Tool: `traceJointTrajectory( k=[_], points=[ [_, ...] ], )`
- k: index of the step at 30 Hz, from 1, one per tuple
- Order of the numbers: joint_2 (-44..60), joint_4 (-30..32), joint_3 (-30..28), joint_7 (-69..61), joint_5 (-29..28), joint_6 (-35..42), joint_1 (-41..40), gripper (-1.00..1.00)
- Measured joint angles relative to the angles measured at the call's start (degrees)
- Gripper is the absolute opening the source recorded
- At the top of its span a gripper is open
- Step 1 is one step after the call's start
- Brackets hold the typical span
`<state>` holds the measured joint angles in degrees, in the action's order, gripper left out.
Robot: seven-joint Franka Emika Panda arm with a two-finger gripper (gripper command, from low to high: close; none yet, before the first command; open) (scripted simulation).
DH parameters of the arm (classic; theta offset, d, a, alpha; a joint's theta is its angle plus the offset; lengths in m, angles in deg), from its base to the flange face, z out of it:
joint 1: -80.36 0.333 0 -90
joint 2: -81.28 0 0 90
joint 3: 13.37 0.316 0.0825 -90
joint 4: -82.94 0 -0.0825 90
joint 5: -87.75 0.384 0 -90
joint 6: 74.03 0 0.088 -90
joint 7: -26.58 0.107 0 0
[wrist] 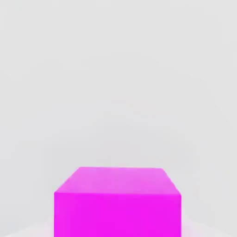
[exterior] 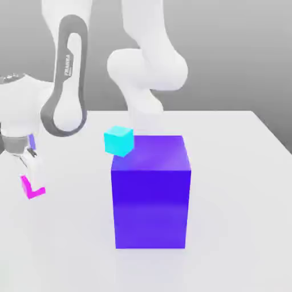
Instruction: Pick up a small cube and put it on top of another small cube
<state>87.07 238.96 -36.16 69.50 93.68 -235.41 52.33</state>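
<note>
Hovering gripper [exterior: 28, 165] just above magenta cube [exterior: 33, 189], finger spread unclear, cyan cube [exterior: 119, 141] well apart

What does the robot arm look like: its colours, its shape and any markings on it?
The arm has smooth, rounded white links with bulbous joints. One link carries a grey band around a white oval panel, with the word FRANKA printed lengthwise in grey letters. The gripper at its end is white too, with pale fingers.
</note>
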Motion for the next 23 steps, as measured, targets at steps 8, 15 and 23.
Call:
traceJointTrajectory(
  k=[8,15,23],
  points=[
    [6.96,-16.20,2.47,13.21,1.17,9.51,4.55,-1.00],
    [13.63,-30.78,4.35,23.98,3.79,17.93,8.65,-1.00],
    [21.94,-34.87,7.11,24.44,7.66,14.05,7.84,1.00]
  ],
)
